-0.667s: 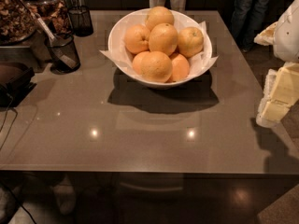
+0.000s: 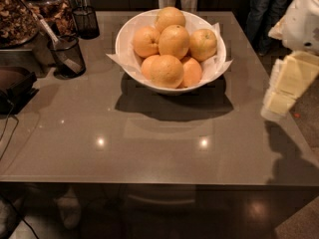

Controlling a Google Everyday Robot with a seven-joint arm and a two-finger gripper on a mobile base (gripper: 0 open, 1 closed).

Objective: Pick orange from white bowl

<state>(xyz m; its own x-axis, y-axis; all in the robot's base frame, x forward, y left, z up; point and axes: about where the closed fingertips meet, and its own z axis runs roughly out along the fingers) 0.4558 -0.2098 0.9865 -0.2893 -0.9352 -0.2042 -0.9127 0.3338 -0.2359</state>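
— Containers?
— White bowl [image 2: 122,49], paper-lined, heaped with oranges; top orange [image 2: 173,41] well apart from gripper [image 2: 289,86].
— Gripper?
— Beside table's edge; opening impossible to tell, hold too.
— Surroundings?
— Glossy grey table [image 2: 149,148]; black mesh cups [image 2: 67,59] beyond bowl from gripper.

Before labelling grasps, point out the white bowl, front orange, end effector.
white bowl [image 2: 120,45], camera view, left rim
front orange [image 2: 167,71], camera view, peel centre
end effector [image 2: 278,103], camera view, lower tip, beside table [image 2: 149,153] right edge
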